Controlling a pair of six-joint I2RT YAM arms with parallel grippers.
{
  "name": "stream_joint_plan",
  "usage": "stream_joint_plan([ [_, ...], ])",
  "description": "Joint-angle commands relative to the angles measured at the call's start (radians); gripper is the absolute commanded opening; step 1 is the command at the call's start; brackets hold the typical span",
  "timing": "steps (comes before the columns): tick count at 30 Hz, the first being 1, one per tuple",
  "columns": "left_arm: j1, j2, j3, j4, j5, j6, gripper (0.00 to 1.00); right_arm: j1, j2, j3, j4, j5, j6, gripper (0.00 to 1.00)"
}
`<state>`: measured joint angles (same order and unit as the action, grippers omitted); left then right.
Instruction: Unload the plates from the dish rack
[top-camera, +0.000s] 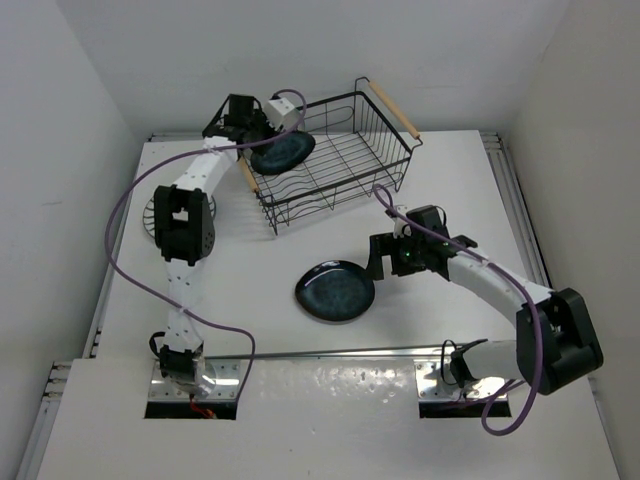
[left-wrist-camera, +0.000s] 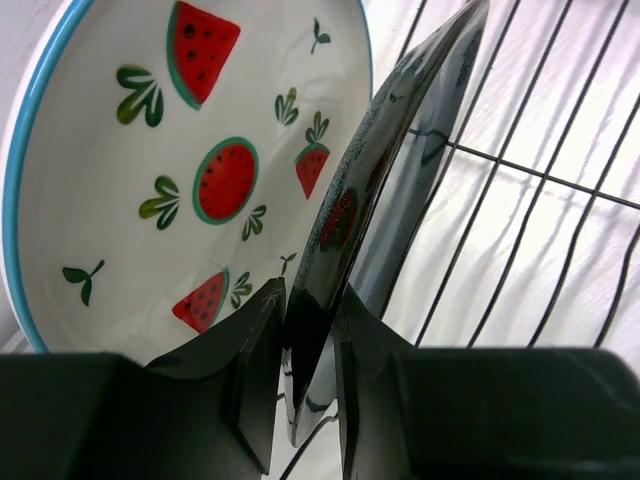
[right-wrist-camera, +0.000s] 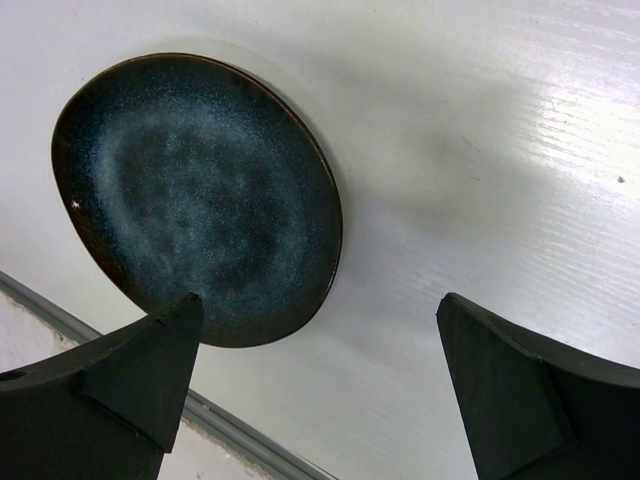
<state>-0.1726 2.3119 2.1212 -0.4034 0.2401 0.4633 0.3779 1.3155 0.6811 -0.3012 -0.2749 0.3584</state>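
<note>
The black wire dish rack with wooden handles stands at the back of the table. My left gripper is at its left end, shut on the rim of a glossy dark blue plate standing on edge. In the left wrist view my gripper pinches that plate, and a white plate with watermelon motifs stands right beside it. A second dark blue plate lies flat on the table. My right gripper is open just right of it, as the right wrist view shows the gripper and plate.
Part of a striped plate lies on the table at the left, mostly hidden under my left arm. The rack's empty wire floor is on the right of the held plate. A metal strip runs along the table's near edge.
</note>
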Motion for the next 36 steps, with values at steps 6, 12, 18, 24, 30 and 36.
stream_joint_plan([
  [6, -0.018, -0.147, 0.022, 0.077, 0.071, -0.023, 0.00, 0.010, -0.055, 0.038, 0.007, -0.017, -0.001, 0.99],
  [12, -0.018, -0.157, 0.023, 0.067, 0.038, -0.005, 0.00, 0.012, -0.088, 0.017, 0.007, -0.014, 0.005, 0.99],
  [18, -0.016, -0.177, 0.058, 0.084, 0.022, -0.029, 0.00, 0.013, -0.110, 0.003, 0.001, -0.001, 0.010, 0.99],
  [24, -0.013, -0.190, 0.074, 0.064, 0.050, -0.067, 0.00, 0.013, -0.117, 0.006, 0.002, 0.000, 0.014, 0.99],
  [30, 0.008, -0.197, 0.065, 0.071, 0.077, -0.139, 0.00, 0.013, -0.139, 0.003, -0.010, 0.005, 0.010, 0.99],
  [36, 0.045, -0.209, 0.118, 0.075, 0.137, -0.261, 0.00, 0.013, -0.157, -0.009, -0.016, 0.016, 0.014, 0.99],
])
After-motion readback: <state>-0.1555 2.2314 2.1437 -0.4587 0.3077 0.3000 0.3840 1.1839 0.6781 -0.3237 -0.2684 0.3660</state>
